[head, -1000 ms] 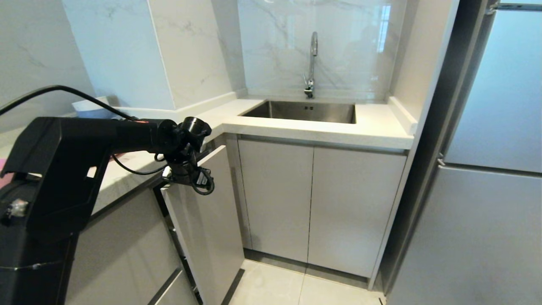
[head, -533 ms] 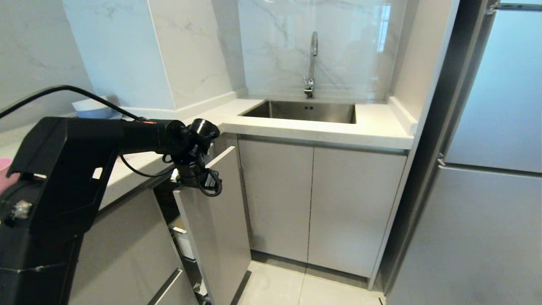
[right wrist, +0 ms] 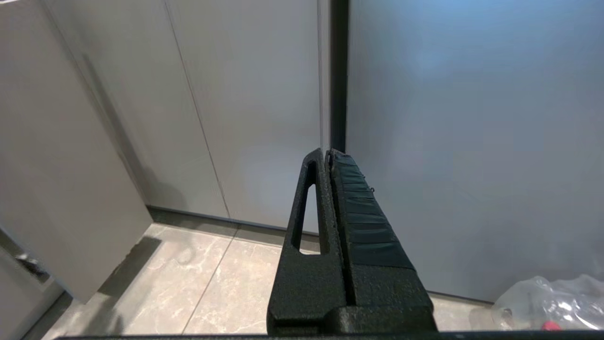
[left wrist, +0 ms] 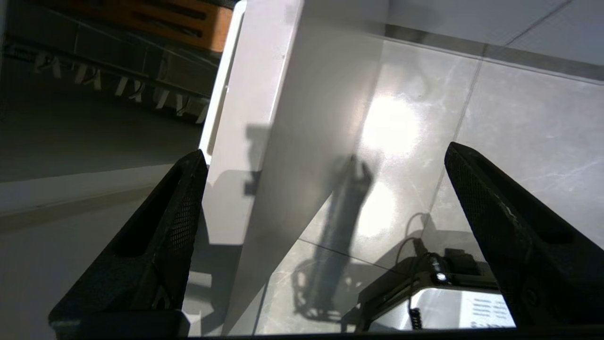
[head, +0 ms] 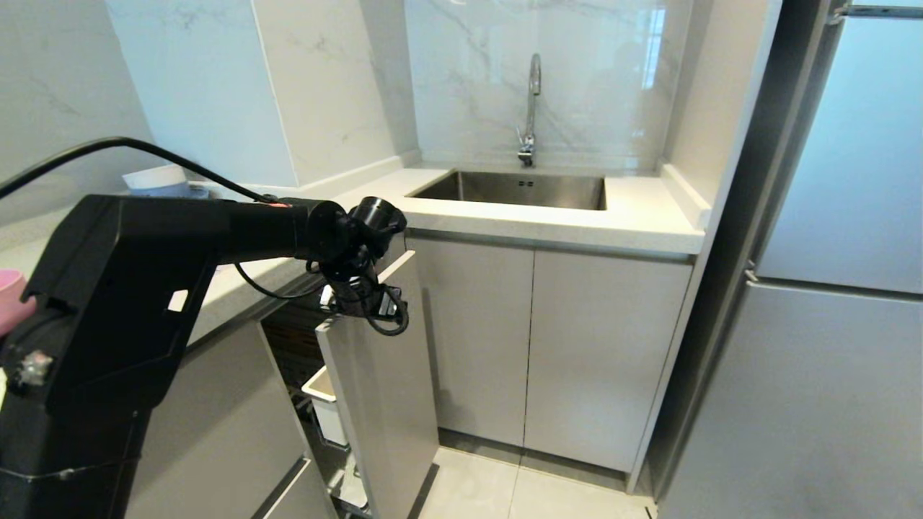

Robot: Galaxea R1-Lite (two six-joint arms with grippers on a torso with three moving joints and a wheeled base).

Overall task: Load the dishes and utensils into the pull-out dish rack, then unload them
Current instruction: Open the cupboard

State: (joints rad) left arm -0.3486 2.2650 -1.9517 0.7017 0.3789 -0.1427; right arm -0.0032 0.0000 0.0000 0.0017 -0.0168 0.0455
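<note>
Left gripper (left wrist: 321,160): jaws wide, straddling pull-out dish rack front panel (head: 382,389), gripping nothing | advice: pull straight, steadily.

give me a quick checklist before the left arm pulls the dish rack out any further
1. Left tool straddles the top edge of the front panel: ok, one finger behind it, the other in front.
2. Left tool closed on the panel: not ok, fingers stand wide apart.
3. Dish rack pulled out enough to load: not ok, only the white utensil caddy corner shows.
4. Floor ahead of the panel free: ok.
5. Right tool out of the way: ok, shut, pointing at the cabinet fronts.
6. Pink dish within reach: cannot tell, only its edge shows.
</note>
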